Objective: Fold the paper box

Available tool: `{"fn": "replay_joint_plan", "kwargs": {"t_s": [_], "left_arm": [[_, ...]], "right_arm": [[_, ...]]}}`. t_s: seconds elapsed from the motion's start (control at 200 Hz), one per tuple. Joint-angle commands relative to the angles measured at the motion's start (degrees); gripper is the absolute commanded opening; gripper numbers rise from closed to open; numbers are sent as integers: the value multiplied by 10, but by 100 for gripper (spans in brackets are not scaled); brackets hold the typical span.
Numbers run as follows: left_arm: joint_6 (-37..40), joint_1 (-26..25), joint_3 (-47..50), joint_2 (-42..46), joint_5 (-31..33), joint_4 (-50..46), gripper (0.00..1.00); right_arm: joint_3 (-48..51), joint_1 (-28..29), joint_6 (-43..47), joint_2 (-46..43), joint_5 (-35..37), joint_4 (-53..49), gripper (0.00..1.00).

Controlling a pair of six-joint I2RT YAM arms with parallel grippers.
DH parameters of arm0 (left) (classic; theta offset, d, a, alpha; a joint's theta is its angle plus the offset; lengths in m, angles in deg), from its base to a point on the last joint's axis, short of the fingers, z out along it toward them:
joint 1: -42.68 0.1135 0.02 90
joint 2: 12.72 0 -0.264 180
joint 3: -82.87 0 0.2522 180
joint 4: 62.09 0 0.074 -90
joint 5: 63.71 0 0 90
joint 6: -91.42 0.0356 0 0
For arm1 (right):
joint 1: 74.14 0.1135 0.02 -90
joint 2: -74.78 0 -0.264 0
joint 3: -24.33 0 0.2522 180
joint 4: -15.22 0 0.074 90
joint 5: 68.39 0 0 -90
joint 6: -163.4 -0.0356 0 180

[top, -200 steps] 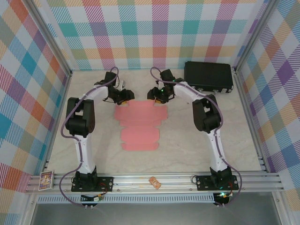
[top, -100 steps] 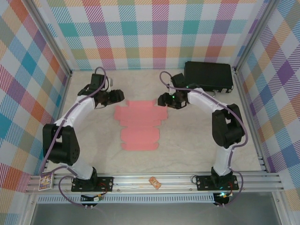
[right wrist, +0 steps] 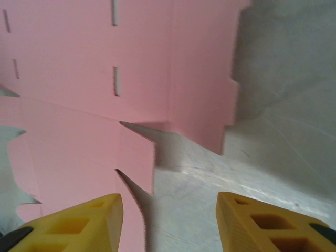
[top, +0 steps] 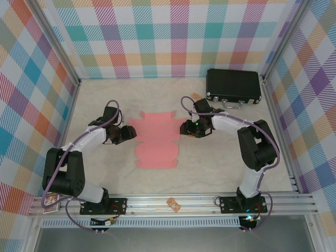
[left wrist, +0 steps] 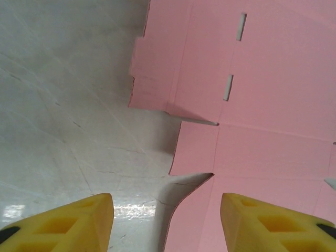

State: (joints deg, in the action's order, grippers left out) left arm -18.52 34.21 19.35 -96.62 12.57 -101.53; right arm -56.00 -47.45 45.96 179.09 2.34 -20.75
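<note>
**Two pincers open, paper box (top: pixel 156 139) flat on the bench (top: pixel 210 168)**

At the sheet's left edge, the left pincer (top: pixel 130 134) stands wide and holds nothing. In its wrist view one yellow finger (left wrist: pixel 79 223) hangs over bare bench and the other over pink card. The right pincer (top: pixel 185 127) mirrors it, wide and empty, straddling the right edge, where a side flap (right wrist: pixel 202 79) seems to lift a little and throws a shadow. Between them the paper box lies mid-bench as a die-cut sheet with slots and jagged flaps, its panels flat or nearly so. A black case (top: pixel 233 86) sits well apart at the far right. By my reading no fold is made yet; every wall and flap is left to raise and tuck.
</note>
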Motion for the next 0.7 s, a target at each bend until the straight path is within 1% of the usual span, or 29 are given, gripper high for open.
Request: {"fn": "replay_joint_plan", "kwargs": {"t_s": [0.0, 0.145, 0.275, 0.305, 0.43, 0.695], "left_arm": [[-20, 0, 14, -6, -35, 60, 55], [-26, 0, 18, -29, -51, 92, 52], [-34, 0, 16, -47, -54, 93, 49], [-36, 0, 15, -49, -54, 112, 49], [-46, 0, 12, -62, -47, 109, 48], [-46, 0, 5, -87, -68, 108, 45]], "right_arm": [[-1, 5, -25, 13, -22, 47, 49], [-19, 7, -32, 36, -37, 47, 46], [-28, 11, -38, 51, -38, 44, 45], [-30, 12, -40, 53, -39, 43, 45], [-32, 15, -41, 60, -39, 43, 43], [-40, 18, -45, 76, -50, 44, 39]]}}
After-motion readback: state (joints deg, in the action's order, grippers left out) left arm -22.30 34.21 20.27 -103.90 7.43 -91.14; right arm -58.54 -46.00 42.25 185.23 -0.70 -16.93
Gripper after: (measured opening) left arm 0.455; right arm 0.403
